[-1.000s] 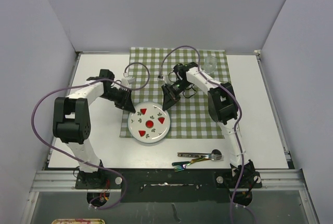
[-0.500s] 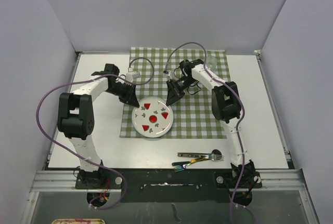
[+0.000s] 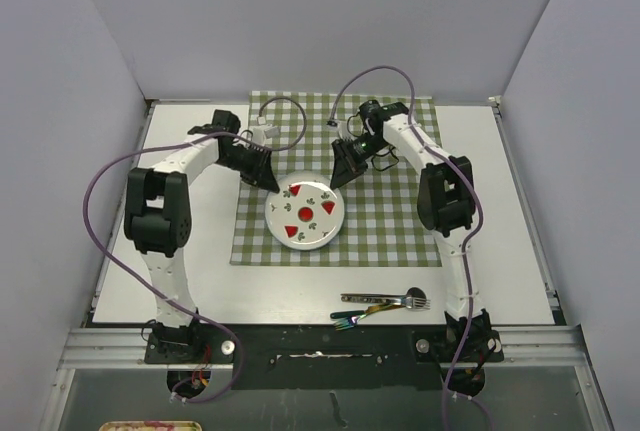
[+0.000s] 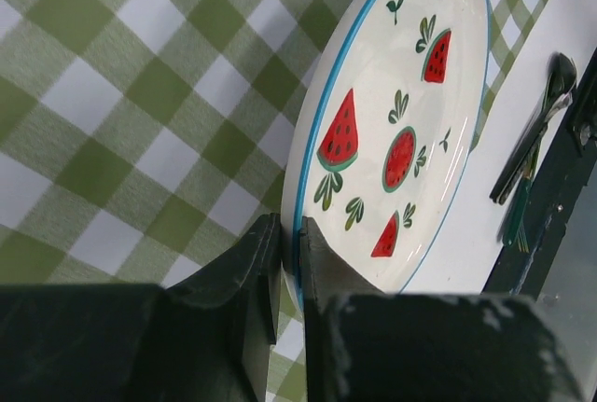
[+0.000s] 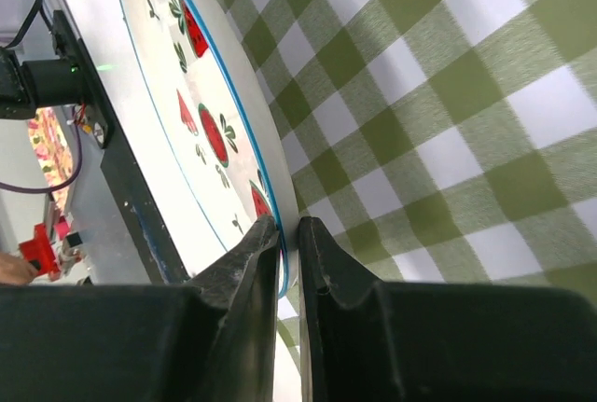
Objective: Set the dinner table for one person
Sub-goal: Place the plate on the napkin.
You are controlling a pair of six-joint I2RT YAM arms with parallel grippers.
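A white plate (image 3: 306,215) with a blue rim and red watermelon pictures hangs over the green-and-white checked cloth (image 3: 390,221) on the dinner table (image 3: 190,271). My left gripper (image 3: 271,183) is shut on its left rim, and my right gripper (image 3: 338,180) is shut on its upper right rim. The left wrist view has the plate (image 4: 392,131) edge-on between the jaws of the left gripper (image 4: 289,243). From the right wrist the plate (image 5: 201,131) rim sits pinched in the right gripper (image 5: 287,229).
A fork and other cutlery (image 3: 385,303) lie on the bare table near the front edge, right of centre. A clear glass (image 3: 404,117) stands at the cloth's far right corner, behind the right arm. Metal rails edge the table.
Both grippers have carried the plate to the right and away from the front edge, from the cloth's near left corner toward its middle.
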